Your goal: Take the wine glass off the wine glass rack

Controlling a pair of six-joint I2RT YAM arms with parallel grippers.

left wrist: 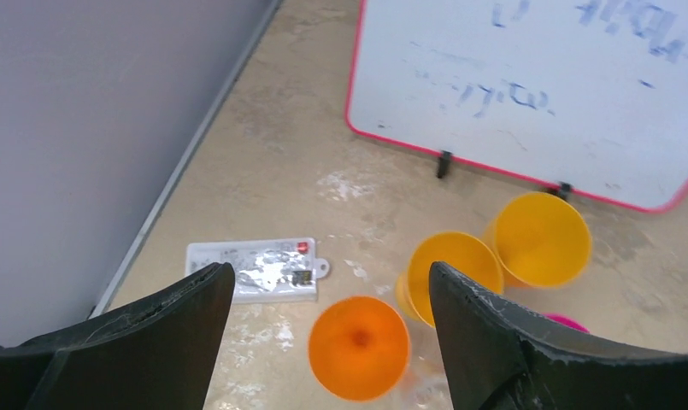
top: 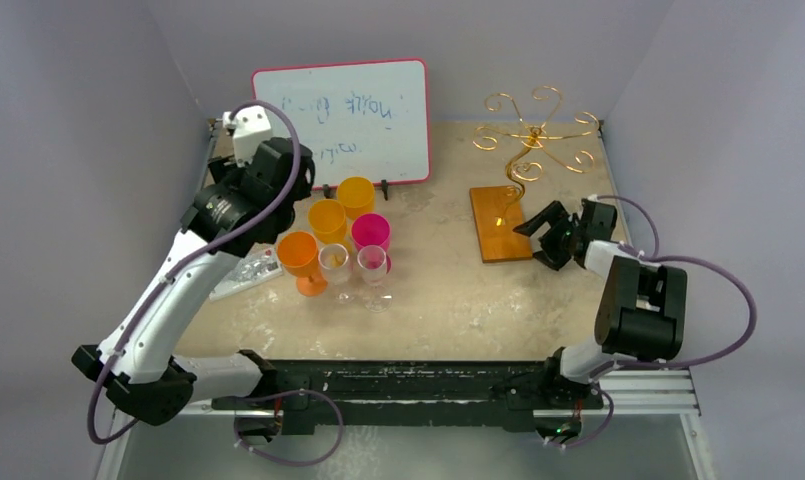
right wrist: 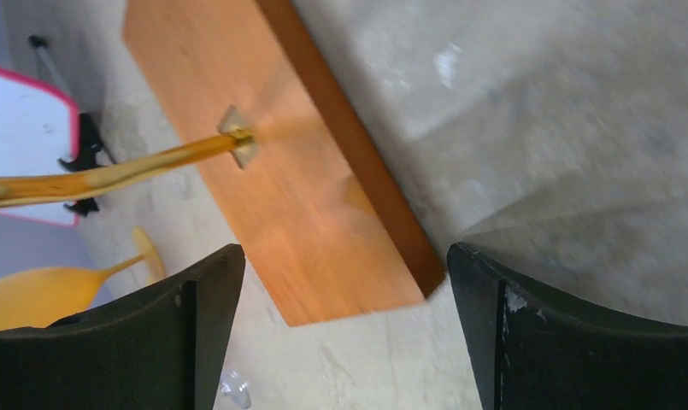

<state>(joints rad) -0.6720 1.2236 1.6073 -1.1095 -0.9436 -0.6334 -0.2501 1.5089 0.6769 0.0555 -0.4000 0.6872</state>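
1. The left arm has a long white link between bulky black joint housings. One housing carries small white lettering I can't read.
2. The right arm is the same make, white sections and blocky black joints.
3. Greyish-purple cables run along both arms.
4. A white block sits at the left wrist.
5. The left gripper and right gripper have broad matte-black fingers, their edges scuffed pale.
6. Both bases sit on a black bar with a silver rail.
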